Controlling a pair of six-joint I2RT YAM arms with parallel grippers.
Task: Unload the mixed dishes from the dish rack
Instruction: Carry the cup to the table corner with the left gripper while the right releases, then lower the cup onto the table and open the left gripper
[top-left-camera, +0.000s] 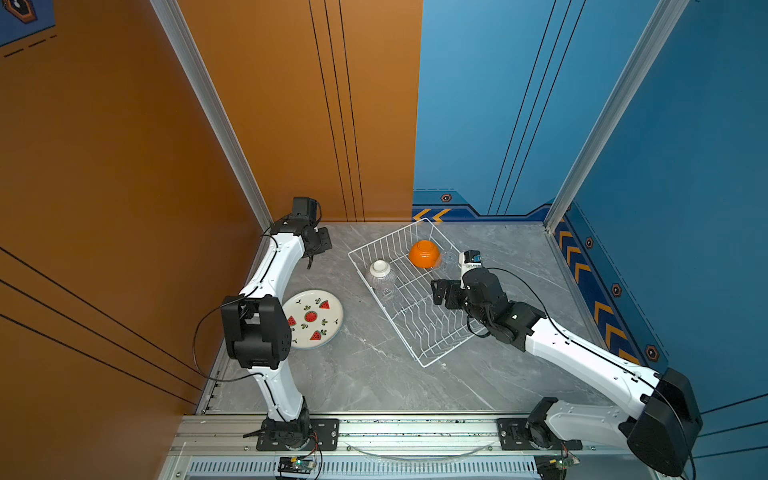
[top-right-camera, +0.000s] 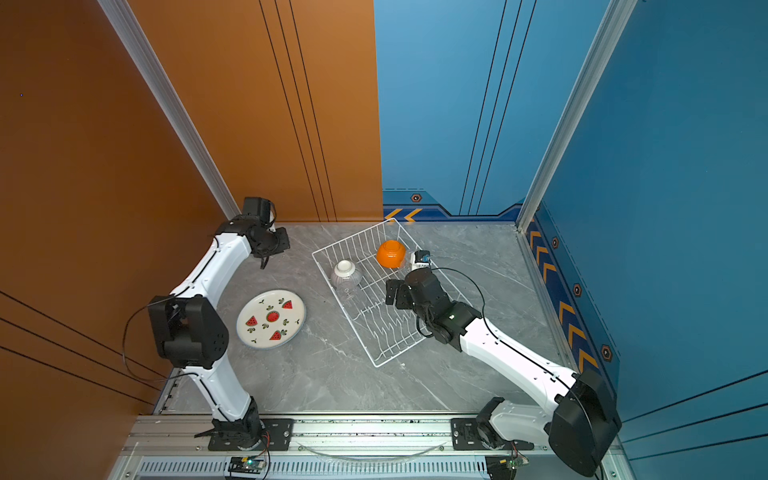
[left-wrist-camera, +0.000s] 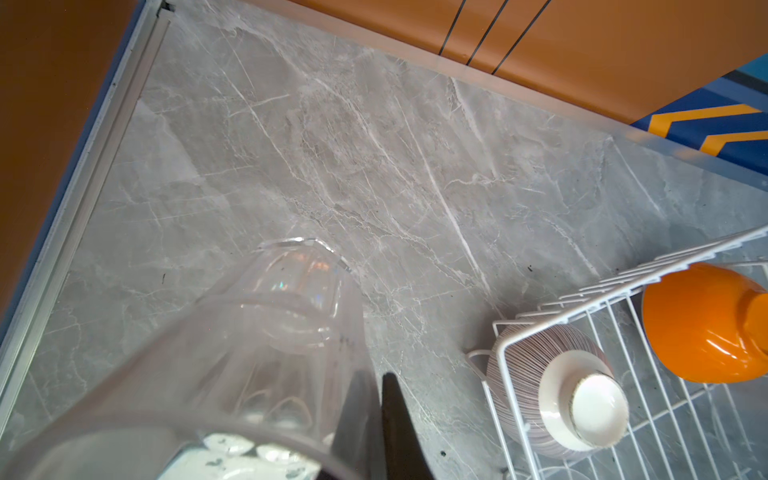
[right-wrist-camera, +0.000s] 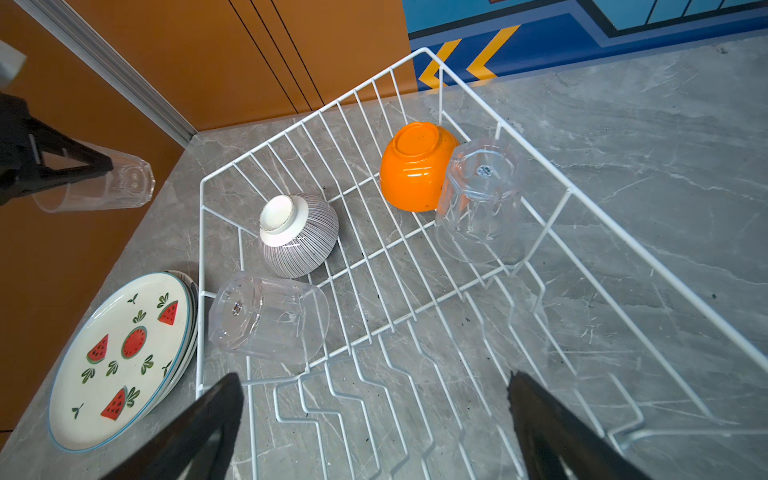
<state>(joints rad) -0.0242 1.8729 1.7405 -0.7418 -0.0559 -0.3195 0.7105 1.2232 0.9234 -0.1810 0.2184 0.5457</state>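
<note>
Left hand (right-wrist-camera: 96, 168) seemingly gripping glass (right-wrist-camera: 126, 188), right hand (right-wrist-camera: 374, 380) wide

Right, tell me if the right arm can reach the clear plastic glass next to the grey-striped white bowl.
Probably yes: the right gripper is open above the white wire rack, and nothing covers the clear glass, though the striped bowl sits close beside it.

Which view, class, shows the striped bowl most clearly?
The right wrist view: the striped bowl sits whole, upside down. In the left wrist view, dish rack wires cross it; both top views show it small.
</note>
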